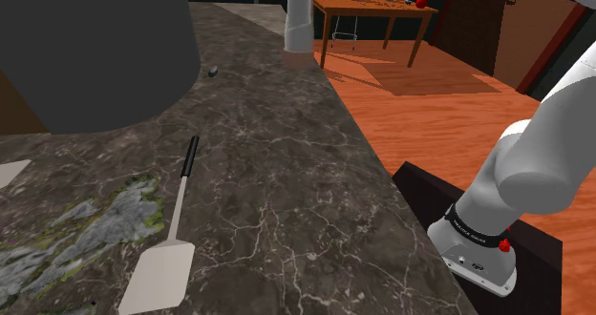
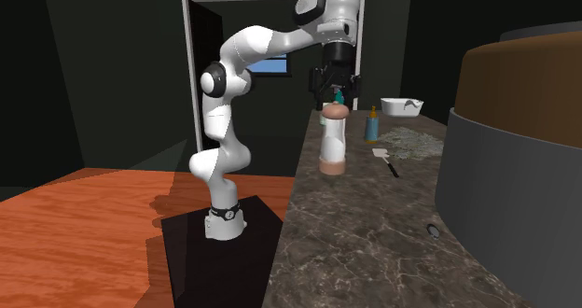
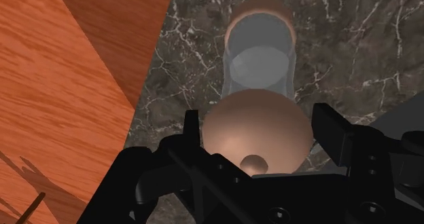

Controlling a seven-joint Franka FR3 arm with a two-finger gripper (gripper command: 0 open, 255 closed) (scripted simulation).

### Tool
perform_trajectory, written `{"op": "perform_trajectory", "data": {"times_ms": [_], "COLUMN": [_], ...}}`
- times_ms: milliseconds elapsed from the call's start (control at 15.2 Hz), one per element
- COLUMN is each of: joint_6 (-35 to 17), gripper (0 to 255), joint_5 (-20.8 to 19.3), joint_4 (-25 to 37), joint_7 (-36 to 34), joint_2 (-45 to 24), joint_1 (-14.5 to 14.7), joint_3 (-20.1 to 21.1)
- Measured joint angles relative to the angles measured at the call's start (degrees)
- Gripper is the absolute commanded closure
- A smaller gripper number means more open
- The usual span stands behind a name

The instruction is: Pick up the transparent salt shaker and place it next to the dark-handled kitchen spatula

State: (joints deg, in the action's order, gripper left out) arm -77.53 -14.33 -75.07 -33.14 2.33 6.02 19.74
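Straddled cap of shaker at bench edge with gripper open, holding nothing yet; left undone closing, lifting, carrying to spatula a short way off on bench.

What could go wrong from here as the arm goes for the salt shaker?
The fingers flank the rounded cap of the salt shaker; closing there, they could slip off the dome. The tall shaker stands near the counter edge, so a nudge might topple it to the floor. The spatula lies near it, a short carry.
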Motion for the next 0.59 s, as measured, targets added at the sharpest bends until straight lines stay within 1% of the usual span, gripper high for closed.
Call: {"op": "perform_trajectory", "data": {"times_ms": [198,462,594], "joint_6": [1.27,1.71,2.82], "gripper": [255,255,255], "joint_5": [0.78,2.47,2.73], "joint_4": [-1.91,-6.51,-6.42], "joint_7": [-2.81,-7.15,-10.17], "joint_2": [2.63,6.94,7.28], "joint_1": [1.36,3.26,4.5], "joint_3": [1.5,3.61,5.56]}}
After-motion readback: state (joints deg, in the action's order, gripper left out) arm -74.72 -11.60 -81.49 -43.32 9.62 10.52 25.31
